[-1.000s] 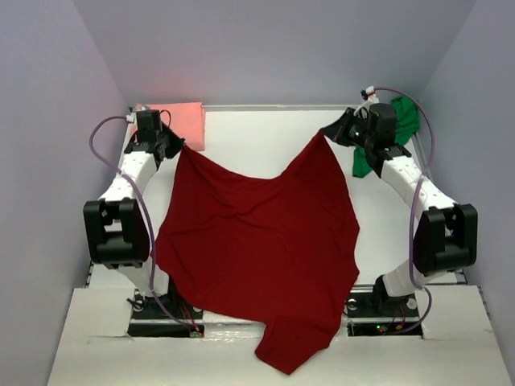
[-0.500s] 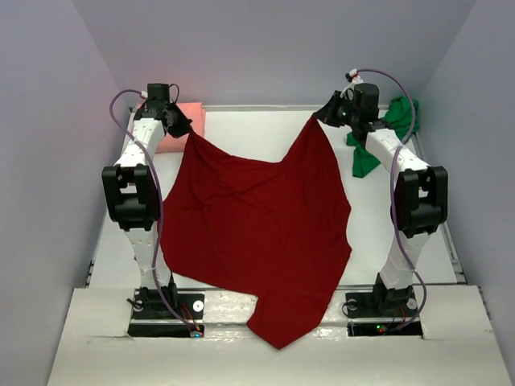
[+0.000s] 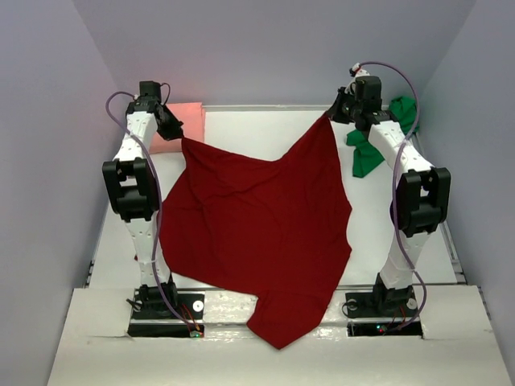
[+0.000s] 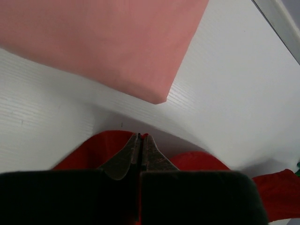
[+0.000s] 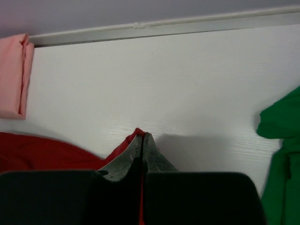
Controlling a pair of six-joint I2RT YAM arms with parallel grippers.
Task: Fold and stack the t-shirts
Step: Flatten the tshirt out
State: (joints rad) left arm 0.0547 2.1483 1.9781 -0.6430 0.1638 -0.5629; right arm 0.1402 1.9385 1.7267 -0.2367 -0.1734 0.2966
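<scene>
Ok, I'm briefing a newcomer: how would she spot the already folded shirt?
On the table, look far left, beyond the left end effector. The salmon pink t-shirt lies there, the only one folded flat; the dark red t-shirt spreads across the middle, the green t-shirt crumpled far right.

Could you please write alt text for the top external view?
A dark red cloth t-shirt is held spread over the white table, the left gripper and right gripper each shut on a far corner. A folded salmon pink t-shirt lies far left, a crumpled bright green t-shirt far right.
</scene>
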